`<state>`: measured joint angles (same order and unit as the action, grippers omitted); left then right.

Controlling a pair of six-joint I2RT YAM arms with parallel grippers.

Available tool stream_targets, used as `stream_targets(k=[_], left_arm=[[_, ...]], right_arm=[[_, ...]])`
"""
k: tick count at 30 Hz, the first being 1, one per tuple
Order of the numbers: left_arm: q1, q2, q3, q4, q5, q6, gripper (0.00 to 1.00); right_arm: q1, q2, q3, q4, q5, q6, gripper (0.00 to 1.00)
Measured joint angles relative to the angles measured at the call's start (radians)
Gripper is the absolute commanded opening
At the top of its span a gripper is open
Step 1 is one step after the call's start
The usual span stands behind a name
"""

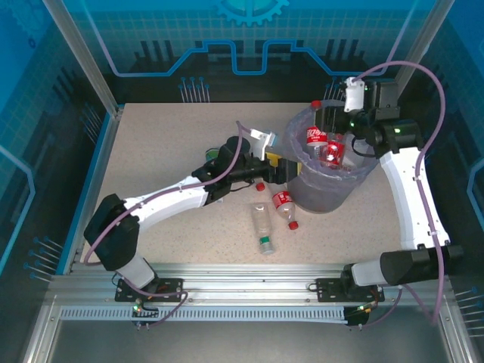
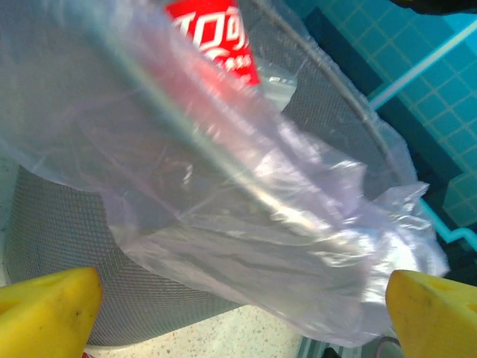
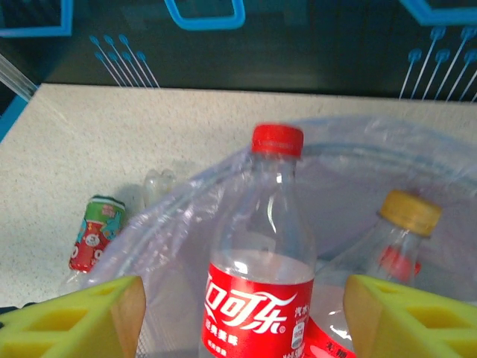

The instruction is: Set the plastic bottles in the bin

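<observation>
- We saw the bin [image 1: 333,198], round, grey-lavender and translucent, standing right of the middle of the surface [image 1: 166,151]. A thin crumpled liner [image 2: 298,246] hung over its rim.
- Inside it we made out clear bottles with red labels. A red-capped bottle [image 3: 261,246] stood upright, with a yellow-capped bottle [image 3: 406,216] just beside it.
- The right hand [image 3: 238,317] hung over the bin with its yellow fingers spread. The red-capped bottle stood between them with a gap on either side, so nothing was pinched.
- The left hand [image 2: 240,309] sat well above the surface, close to the bin's left wall, its fingers spread wide and empty. The liner and the mesh wall were right in front of it.
- Near the bin's foot a red-labelled bottle [image 1: 283,203] lay on its side on the surface. A clear green-capped bottle [image 1: 262,227] lay on its side just beside it.
- A red cap [image 1: 259,186] showed just beside the left hand; we could not tell whether a bottle went with it.
- In the right wrist view, a small bottle with a red-and-green label [image 3: 95,235] lay on the surface, left of the bin's rim.
</observation>
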<state>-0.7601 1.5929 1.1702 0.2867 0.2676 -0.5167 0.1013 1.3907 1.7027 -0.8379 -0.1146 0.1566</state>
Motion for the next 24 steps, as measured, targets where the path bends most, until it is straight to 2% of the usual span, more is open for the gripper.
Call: stream_targets(k=[3, 7, 10, 13, 17, 24], left_arm=[[0.006, -0.082, -0.012, -0.016, -0.032, 0.003, 0.99], [0.048, -0.241, -0.022, -0.119, -0.096, 0.019, 0.99], [0.13, -0.35, -0.053, -0.22, -0.145, 0.018, 0.99], [0.238, -0.412, -0.112, -0.336, -0.202, 0.006, 0.99], [0.332, -0.389, -0.215, -0.459, -0.287, -0.008, 0.99], [0.391, -0.218, -0.309, -0.506, -0.343, -0.025, 0.99]], right_arm=[[0.0, -0.027, 0.011, -0.019, -0.001, -0.002, 0.74], [-0.001, -0.069, 0.01, -0.045, -0.013, -0.002, 0.75], [0.0, -0.105, 0.005, -0.051, -0.026, -0.002, 0.75], [0.004, -0.159, -0.024, -0.055, -0.028, -0.003, 0.83], [0.008, -0.232, -0.068, -0.074, -0.032, -0.005, 0.91], [0.01, -0.325, -0.121, -0.12, -0.035, -0.005, 0.96]])
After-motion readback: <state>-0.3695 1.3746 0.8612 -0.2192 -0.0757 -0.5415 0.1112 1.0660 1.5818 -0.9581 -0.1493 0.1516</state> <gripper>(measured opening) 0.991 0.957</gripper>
